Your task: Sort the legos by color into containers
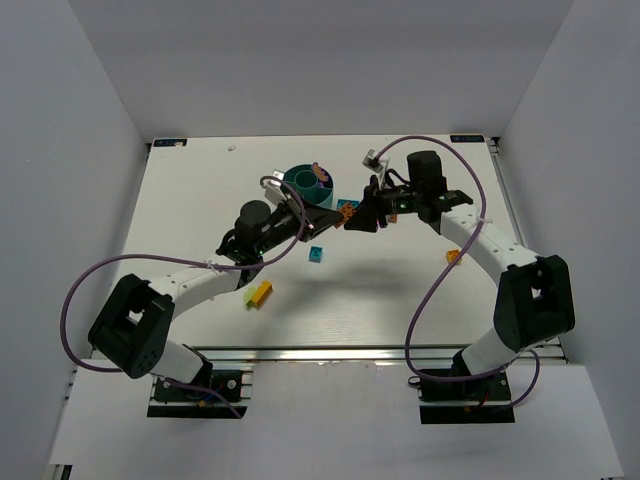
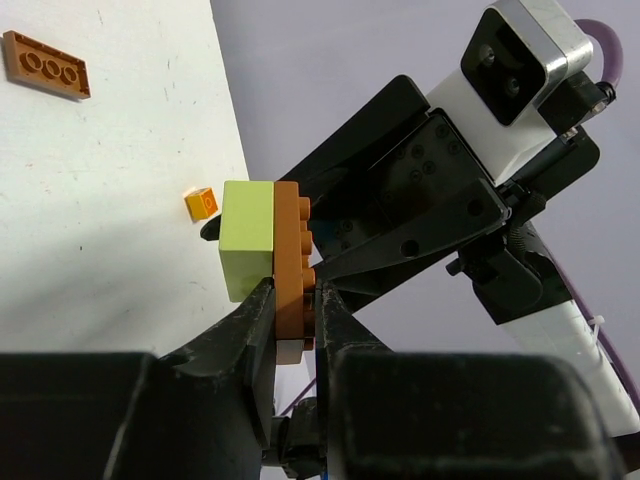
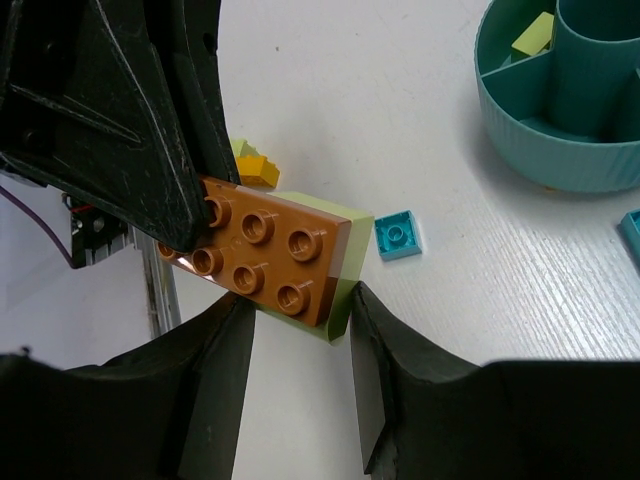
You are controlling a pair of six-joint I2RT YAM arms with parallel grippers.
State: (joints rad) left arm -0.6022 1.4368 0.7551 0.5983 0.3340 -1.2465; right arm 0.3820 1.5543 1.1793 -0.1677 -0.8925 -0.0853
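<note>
Worktop (image 1: 200, 200): bare white surface is seen from the left edge to the arms, and along the near edge.
Yellow lego (image 1: 262, 291): it lies left of centre, toward the near edge, touching a loose lime lego (image 1: 249, 297) on its left. Both are well apart from every edge.
Left gripper (image 2: 296, 300): it is held over the middle of the worktop, and its fingers are clamped on the orange lego (image 2: 290, 262).
Teal bowl (image 3: 560, 160): it stands near the far edge at about mid-width, just behind the left gripper. A lime piece (image 3: 535, 35) is seen in one wedge. Purple and orange pieces are seen on the bowl's far right side.
Teal lego (image 1: 316, 254): it lies flat near the centre, on open surface below the two grippers.
Orange lego: it is joined face to face with a lime lego (image 2: 247, 240). The pair is held above the worktop between the two grippers, just right of the bowl.
Right gripper (image 3: 300, 300): its fingers stand apart, one on each side of the joined pair. They press on it.
Small orange lego (image 1: 452, 257): it lies toward the right edge, beside the right arm.
</note>
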